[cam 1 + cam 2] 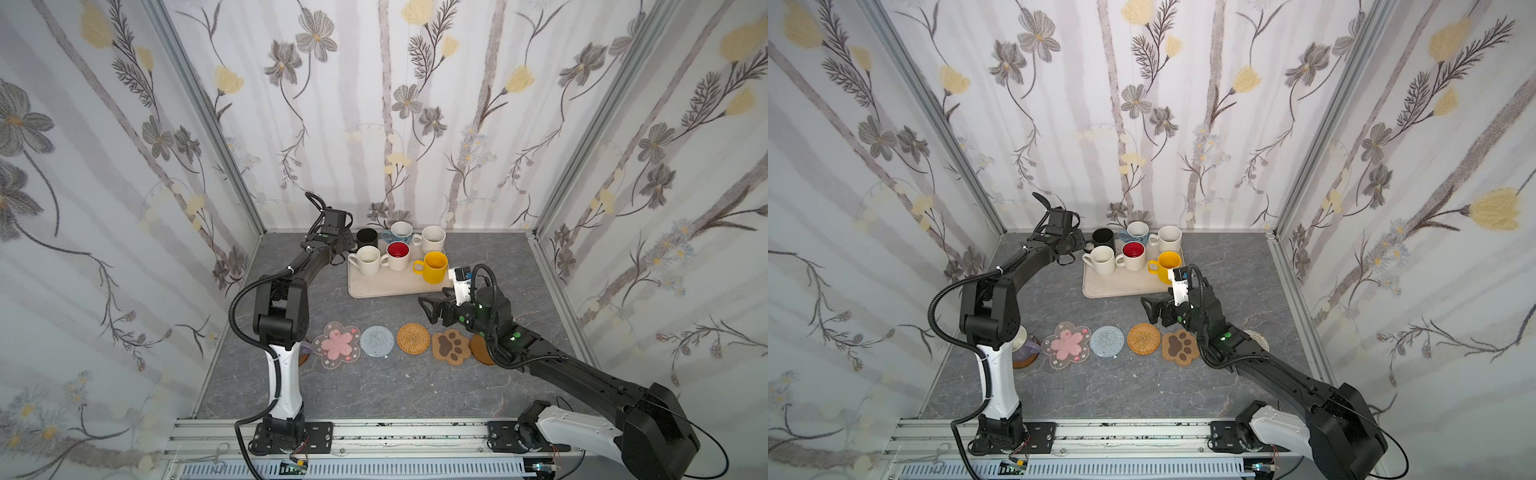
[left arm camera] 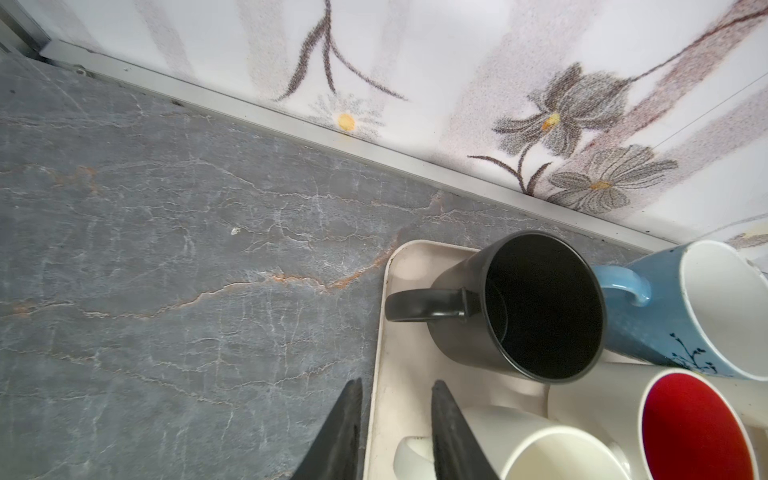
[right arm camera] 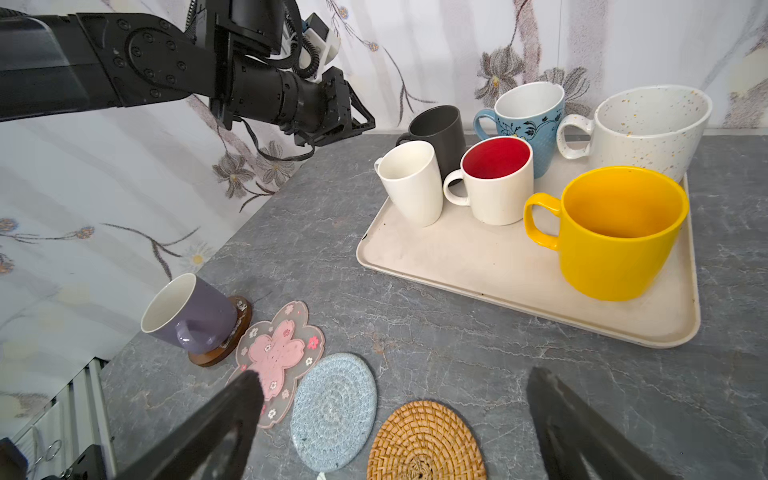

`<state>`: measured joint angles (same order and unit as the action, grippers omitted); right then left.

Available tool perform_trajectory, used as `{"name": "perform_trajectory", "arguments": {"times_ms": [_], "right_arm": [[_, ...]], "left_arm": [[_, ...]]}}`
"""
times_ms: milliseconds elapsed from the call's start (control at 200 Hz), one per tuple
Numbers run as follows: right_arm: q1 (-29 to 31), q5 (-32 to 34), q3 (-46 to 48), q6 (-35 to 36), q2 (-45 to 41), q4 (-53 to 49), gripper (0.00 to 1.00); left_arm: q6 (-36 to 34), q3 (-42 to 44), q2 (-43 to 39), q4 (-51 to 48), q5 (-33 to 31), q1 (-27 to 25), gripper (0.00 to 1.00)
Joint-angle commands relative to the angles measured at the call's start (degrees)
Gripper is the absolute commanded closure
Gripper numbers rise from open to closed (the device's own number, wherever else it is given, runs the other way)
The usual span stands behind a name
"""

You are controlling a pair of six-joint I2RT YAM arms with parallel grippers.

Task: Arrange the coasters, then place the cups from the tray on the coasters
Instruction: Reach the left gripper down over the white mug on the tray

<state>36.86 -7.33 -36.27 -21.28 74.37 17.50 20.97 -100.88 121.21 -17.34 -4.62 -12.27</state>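
cups (image 1: 398, 255): six on the tray (image 1: 374, 289) at the back, lavender cup (image 3: 195, 316) on a wooden coaster (image 3: 216, 355); left gripper (image 2: 395, 384) narrowly parted at the handle of a white cup (image 2: 552, 453), grip unclear; right gripper (image 3: 392, 374) spread wide.

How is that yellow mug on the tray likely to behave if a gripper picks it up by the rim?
The yellow mug looks squat and wide, so it probably won't tip easily. Its glossy glaze could slip in a pinch. It looks like thick ceramic, so likely heavy for its size and breakable.
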Motion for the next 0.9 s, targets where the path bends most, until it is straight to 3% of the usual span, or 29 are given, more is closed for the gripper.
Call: {"name": "perform_trajectory", "arguments": {"times_ms": [0,395,894], "right_arm": [[-0.41,-1.1,0.41,-1.89,0.59,4.89,0.0],[-1.53,-1.72,1.78,-3.32,0.82,6.74,0.0],[-2.23,-2.88,1.83,-4.47,2.09,7.27,0.0]], "left_arm": [[1.15,-1.88,1.84,1.09,1.64,0.06,0.71],[2.85,1.07,2.82,1.09,1.94,-0.93,0.76],[3.97,9.22,-3.39,1.16,3.13,-2.83,0.76]]}}
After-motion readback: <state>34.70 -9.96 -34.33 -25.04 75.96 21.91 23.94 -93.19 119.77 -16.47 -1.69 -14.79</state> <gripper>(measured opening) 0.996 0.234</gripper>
